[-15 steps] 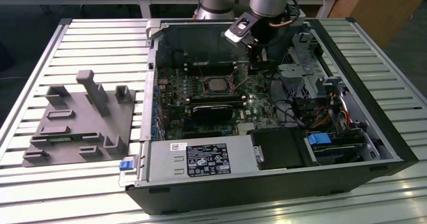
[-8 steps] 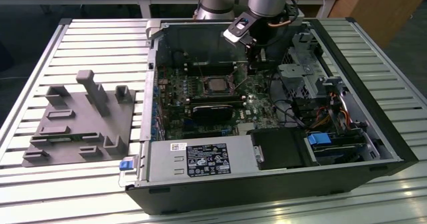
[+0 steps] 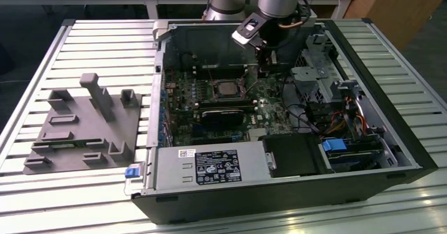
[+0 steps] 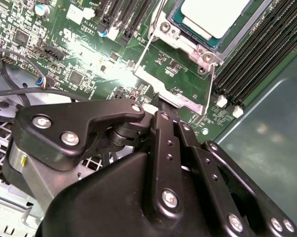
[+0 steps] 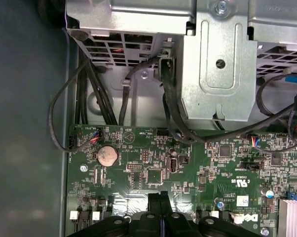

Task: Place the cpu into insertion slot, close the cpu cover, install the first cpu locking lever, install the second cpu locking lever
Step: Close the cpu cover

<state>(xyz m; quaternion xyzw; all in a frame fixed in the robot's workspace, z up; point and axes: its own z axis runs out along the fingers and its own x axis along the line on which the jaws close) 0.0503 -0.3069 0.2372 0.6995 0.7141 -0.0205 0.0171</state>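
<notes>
The cpu (image 4: 215,17), a dull silver square, lies flat in the insertion slot (image 3: 227,89) on the green board. The silvery cpu cover (image 4: 200,47) stands open on the gripper's side of it. Thin wire levers (image 4: 147,47) run along the socket's sides. My gripper (image 4: 156,104) hangs just off the socket's corner, its black fingers (image 5: 161,198) pressed together and shut, with nothing visible between them. In the exterior view the gripper (image 3: 264,69) reaches down into the open case just to the view's right of the socket.
The open computer case (image 3: 391,155) lies on a slatted table (image 3: 104,40). Long black memory slots (image 4: 257,54) flank the socket. A black heatsink block (image 3: 222,118), drive cages (image 5: 222,64) and loose cables (image 5: 89,89) crowd the board. A grey fixture (image 3: 84,124) sits at the exterior view's left.
</notes>
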